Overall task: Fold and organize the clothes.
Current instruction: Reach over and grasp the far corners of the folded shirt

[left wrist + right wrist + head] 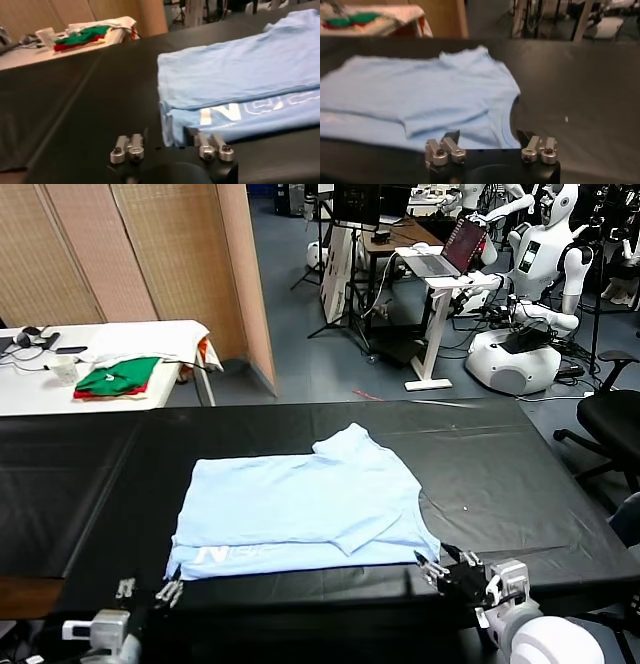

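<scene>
bench: black sheet-covered bench (520,484)
shirt: pale sky-blue thin T-shirt (300,509) folded flat, mid-bench
left hand (145,592): wide, empty, near hem corner
right hand (452,569): wide, empty
room: white side table (110,349), green and red folded garments (118,377)

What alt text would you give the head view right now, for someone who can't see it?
A pale blue T-shirt, partly folded, lies flat on a black table, white lettering near its front hem. The left gripper and right gripper sit open at the near edge by the shirt's corners, holding nothing. Green and red folded garments rest on a white table behind.
</scene>
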Tool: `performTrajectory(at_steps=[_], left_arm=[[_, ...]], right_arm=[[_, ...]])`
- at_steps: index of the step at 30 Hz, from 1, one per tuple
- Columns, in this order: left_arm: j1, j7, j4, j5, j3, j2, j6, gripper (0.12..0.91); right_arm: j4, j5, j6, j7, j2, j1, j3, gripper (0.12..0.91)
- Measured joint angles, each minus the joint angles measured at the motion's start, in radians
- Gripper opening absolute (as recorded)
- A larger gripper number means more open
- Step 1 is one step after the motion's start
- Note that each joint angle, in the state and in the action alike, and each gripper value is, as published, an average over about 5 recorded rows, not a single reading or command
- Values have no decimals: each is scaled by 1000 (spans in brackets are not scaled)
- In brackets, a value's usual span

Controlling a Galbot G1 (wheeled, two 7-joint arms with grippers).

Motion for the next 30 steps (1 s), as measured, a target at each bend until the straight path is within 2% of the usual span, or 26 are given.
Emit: performTrajectory(at_steps=[5,11,17,21,30], left_arm=[[-155,-33,53,-174,30,43,54,907],[-355,-36,170,-306,85,107,92,907],[-535,-28,340,-338,165,157,120,907],[-628,-7,441,-343,223,177,147,907],[-758,22,583,-347,318,188,169,907]], right_arm=[[-158,-4,0,13,11,215,-111,907],[-373,-16,0,3,34,445,-243,907],[-571,-46,0,-19,63,623,-353,907],[-677,-45,0,-47,81,711,-406,907],[-864,-34,0,-100,121,843,-492,907]])
